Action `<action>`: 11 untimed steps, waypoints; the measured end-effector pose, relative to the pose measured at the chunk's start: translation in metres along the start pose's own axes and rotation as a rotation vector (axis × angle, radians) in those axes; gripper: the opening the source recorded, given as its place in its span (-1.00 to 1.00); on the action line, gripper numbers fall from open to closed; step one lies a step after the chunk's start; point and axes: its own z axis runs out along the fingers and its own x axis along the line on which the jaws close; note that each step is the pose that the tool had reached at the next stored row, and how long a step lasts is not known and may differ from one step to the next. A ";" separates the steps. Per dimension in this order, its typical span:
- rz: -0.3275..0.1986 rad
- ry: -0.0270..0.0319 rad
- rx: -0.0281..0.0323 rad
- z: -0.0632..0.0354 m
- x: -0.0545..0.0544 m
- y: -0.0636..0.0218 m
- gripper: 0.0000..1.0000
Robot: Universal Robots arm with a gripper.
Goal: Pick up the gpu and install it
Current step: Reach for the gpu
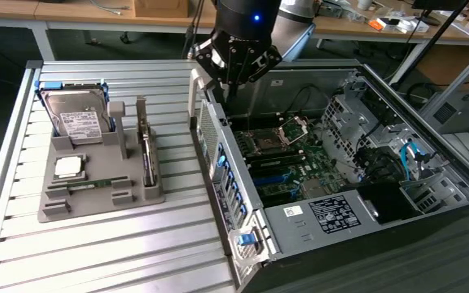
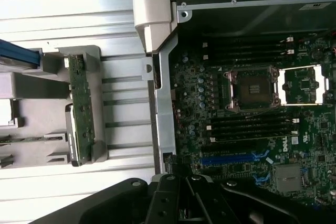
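Robotics laboratory: an opened computer tower (image 1: 300, 235) lay on a ribbed aluminium workbench (image 1: 112, 250) beside a grey parts fixture (image 1: 96, 198), the robot arm (image 1: 247, 24) above it, and wooden desks (image 1: 80, 11) strewn with cables lined the far side

I had even overhead light. The ribbed metal table (image 1: 96, 244) glared in pale bands and washed nearly white in the wrist view. The computer case (image 1: 226, 165) was dim inside, and the gripper (image 2: 178, 174) read as unlit black.
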 end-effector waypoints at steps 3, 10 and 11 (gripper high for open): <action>0.000 0.0000 0.0000 -0.0001 0.003 -0.0002 -0.80; 0.000 -0.0001 0.0000 -0.0003 0.011 -0.0008 -0.80; 0.000 0.0000 0.0000 -0.0003 0.011 -0.0009 -0.80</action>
